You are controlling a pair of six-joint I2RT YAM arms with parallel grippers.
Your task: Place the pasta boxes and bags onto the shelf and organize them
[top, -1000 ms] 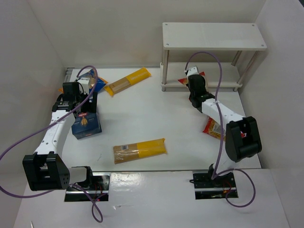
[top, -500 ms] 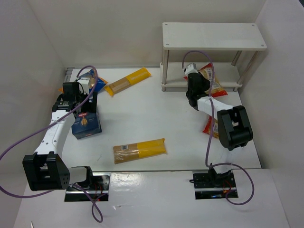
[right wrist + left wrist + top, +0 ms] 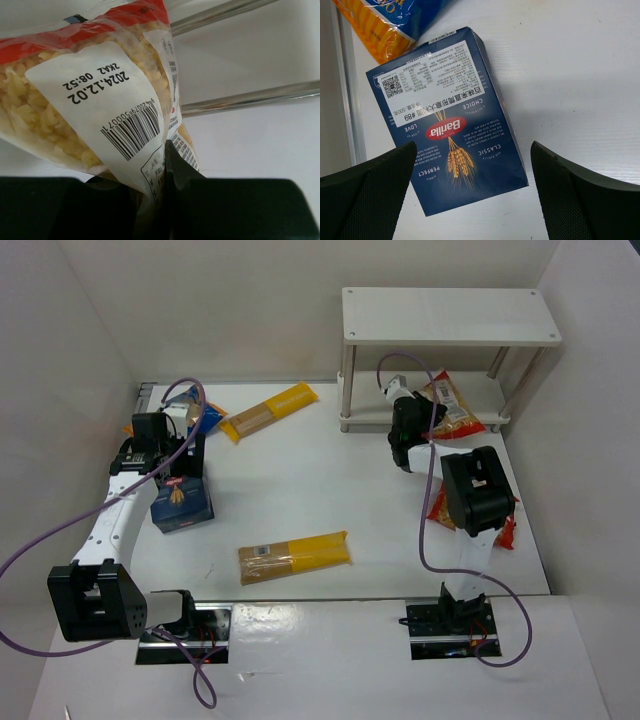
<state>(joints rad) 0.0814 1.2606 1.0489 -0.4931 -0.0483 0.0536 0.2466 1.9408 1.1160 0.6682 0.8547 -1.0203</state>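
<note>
Pasta bag in lower shelf; right pincer clamped.

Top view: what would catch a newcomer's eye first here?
The right gripper holds a red-edged bag of short pasta at the lower tier of the white shelf, far right. On the left, the left gripper hangs open over a dark blue box; a yellow spaghetti pack lies in the middle.

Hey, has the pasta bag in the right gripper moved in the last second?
Yes. The pasta bag has swung right over the shelf's lower tier, away from its front left leg.
</note>
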